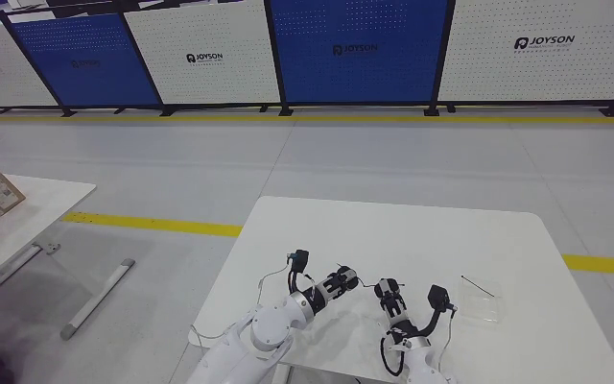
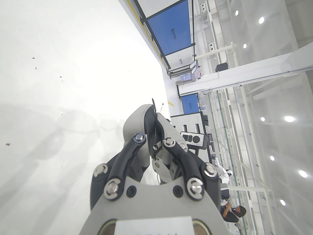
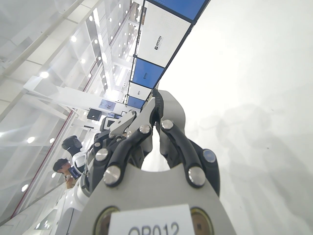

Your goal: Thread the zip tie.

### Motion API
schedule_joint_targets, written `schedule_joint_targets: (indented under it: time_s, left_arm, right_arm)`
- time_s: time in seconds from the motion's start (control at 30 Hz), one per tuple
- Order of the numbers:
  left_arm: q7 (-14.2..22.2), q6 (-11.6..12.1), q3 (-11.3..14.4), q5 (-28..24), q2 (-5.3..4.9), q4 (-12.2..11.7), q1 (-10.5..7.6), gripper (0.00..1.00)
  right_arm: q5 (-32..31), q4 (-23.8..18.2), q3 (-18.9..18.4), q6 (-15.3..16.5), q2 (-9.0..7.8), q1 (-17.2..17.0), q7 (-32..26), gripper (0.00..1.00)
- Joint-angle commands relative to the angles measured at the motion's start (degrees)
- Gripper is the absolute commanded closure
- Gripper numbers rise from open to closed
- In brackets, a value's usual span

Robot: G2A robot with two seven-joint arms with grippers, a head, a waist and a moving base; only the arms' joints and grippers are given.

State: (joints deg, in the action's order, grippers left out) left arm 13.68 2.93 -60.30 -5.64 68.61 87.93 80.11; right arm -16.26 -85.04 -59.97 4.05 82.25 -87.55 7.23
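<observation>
The left gripper (image 2: 154,110) is clamped on a zip tie (image 2: 154,102) over the table (image 1: 432,240). The right gripper (image 3: 156,99) is held closed just beside it.

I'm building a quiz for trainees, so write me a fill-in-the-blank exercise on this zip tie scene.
1. The left gripper is ___ on a thin black zip tie.
2. A spare tie lies across a clear plastic pouch on the ___.
3. The wall panels behind the table are white and ___.
Missing words: shut; table; blue.
</observation>
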Motion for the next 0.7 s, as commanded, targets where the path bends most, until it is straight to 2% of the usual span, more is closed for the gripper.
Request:
schedule_joint_targets:
  time_s: [0.0,0.23,0.47,0.67]
  left_arm:
    - [0.0,0.0,0.0,0.0,0.0,0.0,0.0,1.0]
    - [-0.1,0.0,0.0,0.0,0.01,0.0,0.03,1.0]
    - [-3.9,0.7,0.6,-2.8,0.55,0.3,0.8,1.0]
    - [-4.6,1.3,0.9,-4.4,0.75,0.3,1.51,1.0]
  right_arm:
    - [0.0,0.0,0.0,0.0,0.0,0.0,0.0,1.0]
    - [0.0,0.0,0.0,0.0,0.0,0.0,0.0,1.0]
    - [1.4,1.1,0.0,1.3,0.26,-0.2,1.4,1.0]
    - [2.9,2.7,0.6,2.0,0.65,0.7,1.7,1.0]
